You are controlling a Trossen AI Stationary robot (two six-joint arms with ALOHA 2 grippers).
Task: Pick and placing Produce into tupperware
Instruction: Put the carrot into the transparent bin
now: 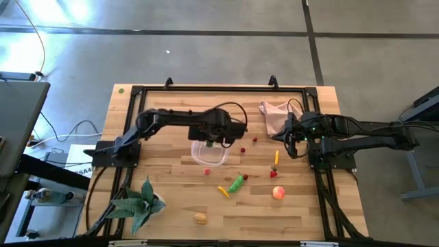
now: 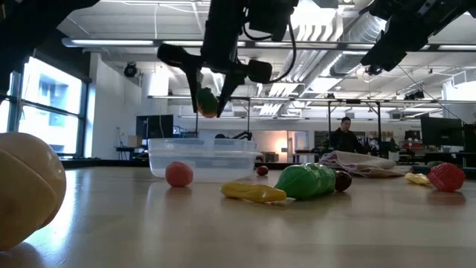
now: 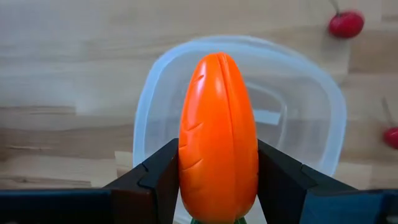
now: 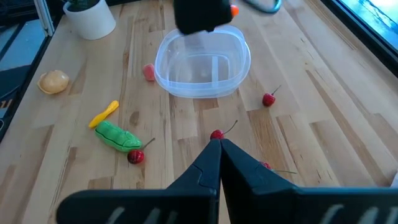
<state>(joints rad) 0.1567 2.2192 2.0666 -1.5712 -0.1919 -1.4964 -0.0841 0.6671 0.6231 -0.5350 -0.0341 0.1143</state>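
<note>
Left wrist view: left gripper [image 3: 217,180] pinching orange carrot [image 3: 218,134], poised above the empty tupperware [image 3: 155,74]. Probably the placing step; next, lowering and letting go. Right gripper [image 4: 219,149] pressed together, waiting aside.

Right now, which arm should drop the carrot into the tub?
The left. Its gripper already grips the carrot directly above the empty tub. The right gripper is shut, empty and off to the side.

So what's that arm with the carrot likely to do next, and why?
Probably open its jaws, perhaps after dipping a little. The left gripper holds the carrot directly above the empty tupperware, clear of its rim, so letting go should land it inside. The right gripper waits near the cloth.
</note>
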